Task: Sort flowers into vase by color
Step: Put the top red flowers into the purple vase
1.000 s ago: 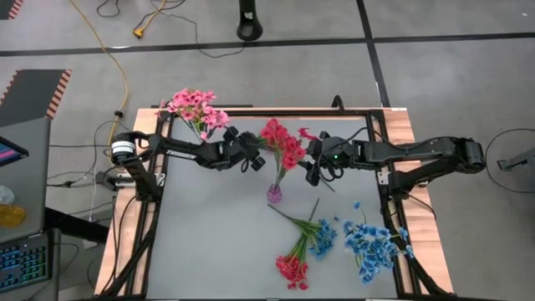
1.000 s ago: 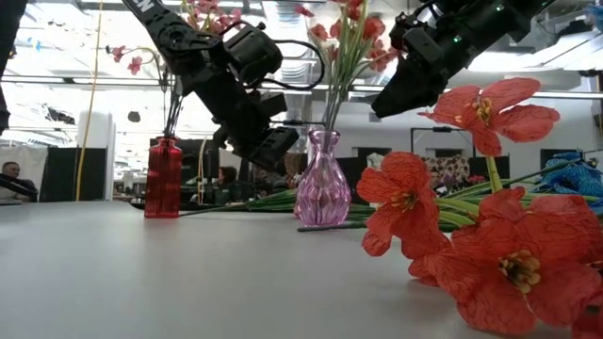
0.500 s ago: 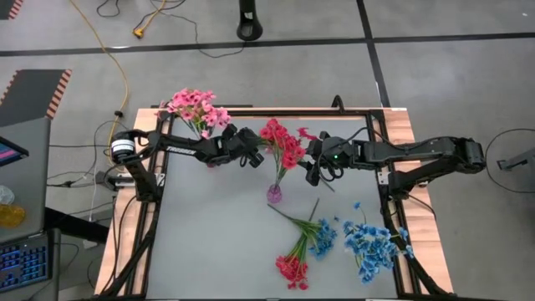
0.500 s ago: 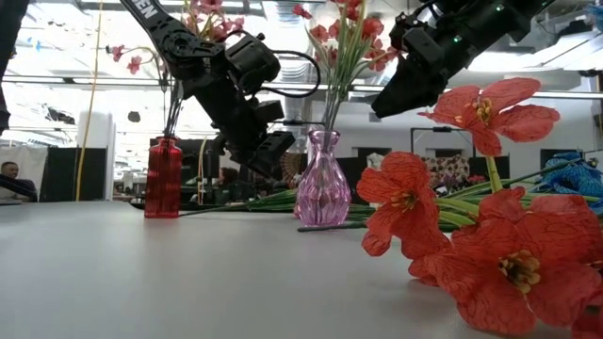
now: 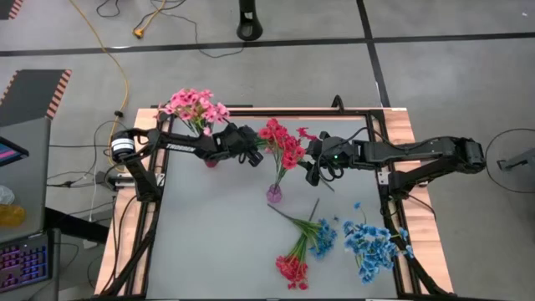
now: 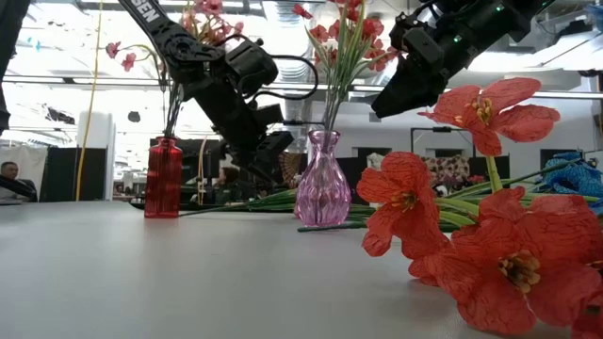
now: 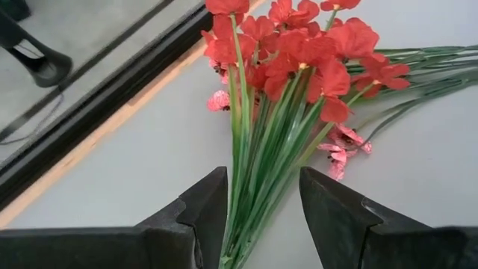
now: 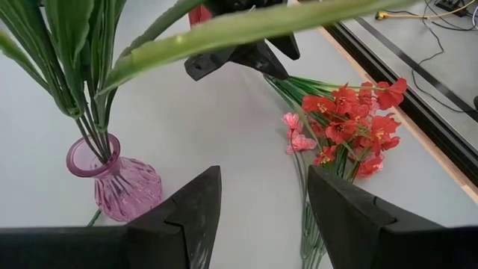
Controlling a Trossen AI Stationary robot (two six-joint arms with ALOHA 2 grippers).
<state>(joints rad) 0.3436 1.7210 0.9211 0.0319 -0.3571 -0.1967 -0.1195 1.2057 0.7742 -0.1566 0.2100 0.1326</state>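
A purple vase (image 5: 274,194) at mid-table holds red flowers (image 6: 349,33). A red vase (image 6: 163,177) at the far left holds pink flowers (image 5: 194,107). Another bunch of red flowers (image 8: 347,119) lies on the table near the far edge, its green stems (image 7: 250,187) running between the open fingers of my left gripper (image 7: 261,175). Beside that bunch lie loose pink blossoms (image 8: 295,140). My right gripper (image 8: 263,175) hangs open to the right of the purple vase, with nothing between its fingers. My left gripper slants down over the stem ends (image 7: 237,224) of the lying red bunch, its fingers along the stems. The stems show close beside one finger (image 7: 213,202), with bare table between them and the other. I cannot tell whether it touches them.
Near the front edge lies a mixed bunch of red flowers (image 5: 292,269) and blue flowers (image 5: 322,238). More blue flowers (image 5: 368,242) lie to its right. A black frame (image 5: 251,110) borders the table's far edge and sides.
My left gripper has come down a little, over the stems of the lying red bunch, and its wrist has turned slightly. The gap between its fingers is unchanged. The flowers have kept their places.
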